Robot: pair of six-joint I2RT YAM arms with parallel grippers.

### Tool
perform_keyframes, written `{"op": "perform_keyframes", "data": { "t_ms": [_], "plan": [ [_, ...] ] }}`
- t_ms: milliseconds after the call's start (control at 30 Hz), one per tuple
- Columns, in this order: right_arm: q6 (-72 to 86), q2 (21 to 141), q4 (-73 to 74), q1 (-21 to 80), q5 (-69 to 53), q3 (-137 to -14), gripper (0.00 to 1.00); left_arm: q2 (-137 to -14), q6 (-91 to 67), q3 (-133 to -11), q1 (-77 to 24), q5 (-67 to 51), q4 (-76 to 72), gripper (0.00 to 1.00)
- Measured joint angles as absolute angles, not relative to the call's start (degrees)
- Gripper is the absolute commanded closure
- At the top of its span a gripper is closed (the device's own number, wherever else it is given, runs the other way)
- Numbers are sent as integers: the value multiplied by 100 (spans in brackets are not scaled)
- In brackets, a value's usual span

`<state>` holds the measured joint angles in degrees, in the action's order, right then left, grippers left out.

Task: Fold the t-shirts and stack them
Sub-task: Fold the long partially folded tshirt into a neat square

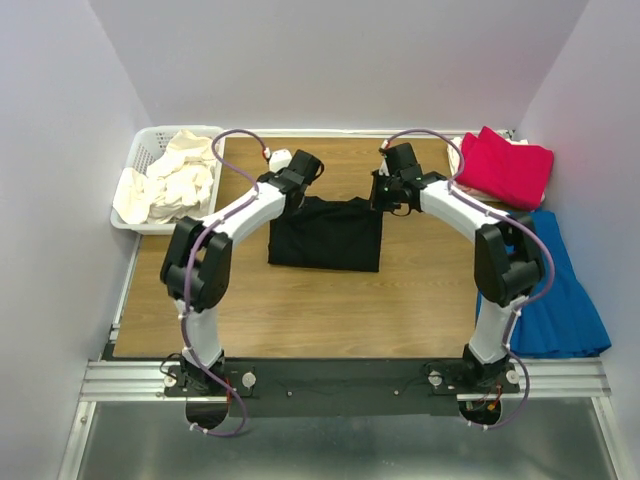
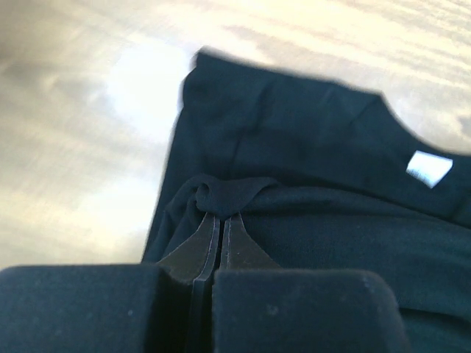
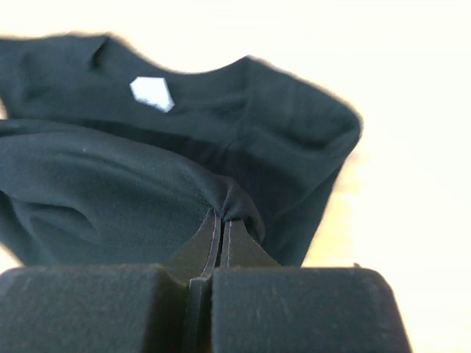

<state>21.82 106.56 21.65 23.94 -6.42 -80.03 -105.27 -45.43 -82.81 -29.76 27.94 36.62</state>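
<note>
soft black cotton t-shirt [image 1: 325, 235] lies mid wooden table [image 1: 300, 310], partly folded. left gripper [image 2: 219, 220] clamped on a pinch of its far-left edge, right gripper [image 3: 221, 217] clamped on the far-right edge. looks mid-fold. next likely: lay held layer flat, edges lined up, let go, then stack with folded crimson t-shirt [image 1: 505, 165].
</note>
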Motion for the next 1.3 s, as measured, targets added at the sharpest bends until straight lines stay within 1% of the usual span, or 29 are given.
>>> {"op": "perform_keyframes", "data": {
  "t_ms": [100,133,200,233,267,300,333,367,400,533,733,1033,1167,1300],
  "plan": [
    [2191,11019,2123,2320,-473,-8248,99,-11185,-4287,-8858,-2906,2742,3597,100],
    [2193,11137,2093,2303,-419,-8340,97,-11384,-4226,-9072,-2882,2731,3599,95],
    [2200,11360,2080,2268,-344,-8530,85,-11861,-4084,-9590,-2803,2714,3570,85],
    [2209,11498,2062,2241,-285,-8648,71,-11985,-4027,-9736,-2773,2705,3577,67],
    [2204,11566,2060,2237,-257,-8713,65,-12151,-3986,-9907,-2724,2692,3581,62],
    [2257,11671,2049,2231,-193,-8823,62,-12309,-3889,-10097,-2665,2683,3579,58],
    [2228,11732,2038,2213,-148,-8879,56,-12390,-3887,-10184,-2622,2681,3566,48],
    [2209,11769,2029,2204,-97,-8930,53,-12442,-3872,-10261,-2580,2683,3566,33],
    [2231,11819,2032,2198,-25,-9004,52,-12486,-3833,-10326,-2515,2687,3577,29],
    [2224,11843,2021,2161,158,-9212,51,-12484,-3721,-10514,-2298,2746,3575,28],
    [2228,11723,1975,2134,274,-9341,51,-12208,-3524,-10447,-2215,2775,3463,29],
    [2353,11063,1942,2158,64,-8862,51,-11168,-3234,-9480,-2440,2453,3098,29],
    [2405,10978,1940,2270,-91,-8663,52,-10982,-3148,-9000,-2545,2174,2934,30],
    [2458,11008,1957,2497,-276,-8543,52,-10991,-3098,-8785,-2591,1927,2845,31]
  ]
}}
